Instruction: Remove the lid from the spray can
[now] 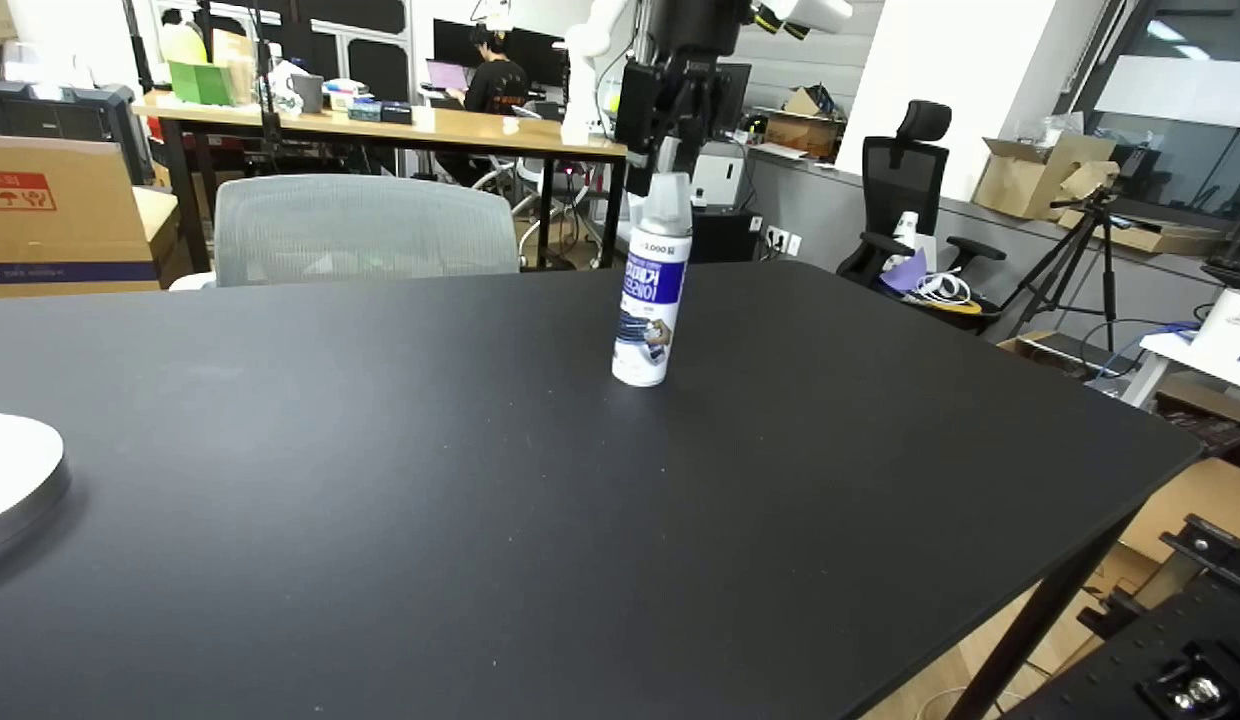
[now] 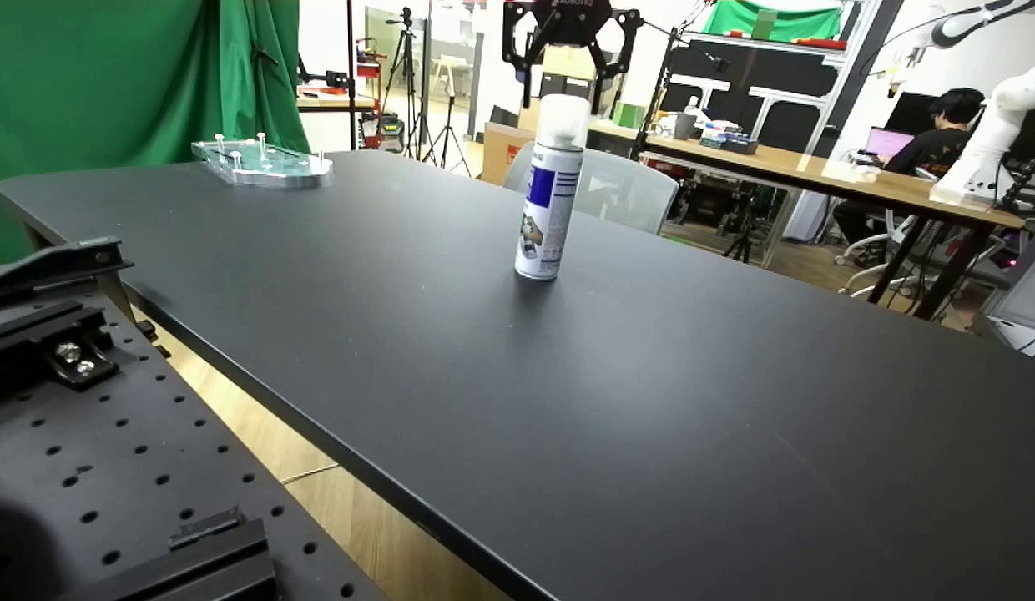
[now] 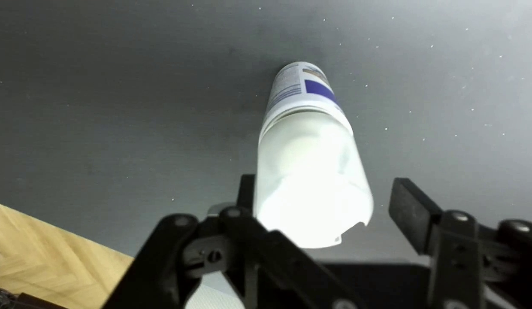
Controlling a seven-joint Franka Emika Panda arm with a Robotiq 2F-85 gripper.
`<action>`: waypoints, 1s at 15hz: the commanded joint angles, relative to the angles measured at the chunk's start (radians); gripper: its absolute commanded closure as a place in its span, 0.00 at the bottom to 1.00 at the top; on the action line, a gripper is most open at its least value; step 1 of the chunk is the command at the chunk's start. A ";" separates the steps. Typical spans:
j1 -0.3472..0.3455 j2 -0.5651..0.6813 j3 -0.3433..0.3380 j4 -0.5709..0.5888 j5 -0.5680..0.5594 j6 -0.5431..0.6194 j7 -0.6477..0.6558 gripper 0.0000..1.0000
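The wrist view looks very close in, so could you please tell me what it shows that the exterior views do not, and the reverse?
Only the wrist view: the flat inner face of one black finger pad on the two-fingered claw, clear of the small translucent whitish lid.

Only the exterior views: a seated person in black clothing in both; in an exterior view, a tall green cloth curtain.

Shared: the claw, and the lid atop the slim white spray can with blue bands on the black table.
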 commanded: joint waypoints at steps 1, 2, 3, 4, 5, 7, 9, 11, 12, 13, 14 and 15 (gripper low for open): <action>-0.025 0.014 0.025 0.044 0.026 -0.043 -0.018 0.49; -0.028 0.013 0.027 0.047 0.034 -0.049 -0.024 0.55; -0.030 0.008 0.029 0.047 0.037 -0.052 -0.028 0.60; -0.032 0.003 0.031 0.047 0.041 -0.054 -0.034 0.61; -0.034 -0.005 0.034 0.040 0.046 -0.053 -0.040 0.61; -0.039 -0.024 0.039 0.026 0.069 -0.047 -0.055 0.61; -0.041 -0.047 0.047 0.010 0.099 -0.036 -0.080 0.61; -0.039 -0.074 0.055 -0.013 0.132 -0.001 -0.109 0.61; -0.034 -0.092 0.059 -0.034 0.146 0.037 -0.119 0.61; -0.030 -0.106 0.064 -0.049 0.165 0.066 -0.130 0.61; -0.025 -0.122 0.071 -0.071 0.195 0.107 -0.144 0.61; -0.019 -0.135 0.080 -0.094 0.229 0.143 -0.164 0.61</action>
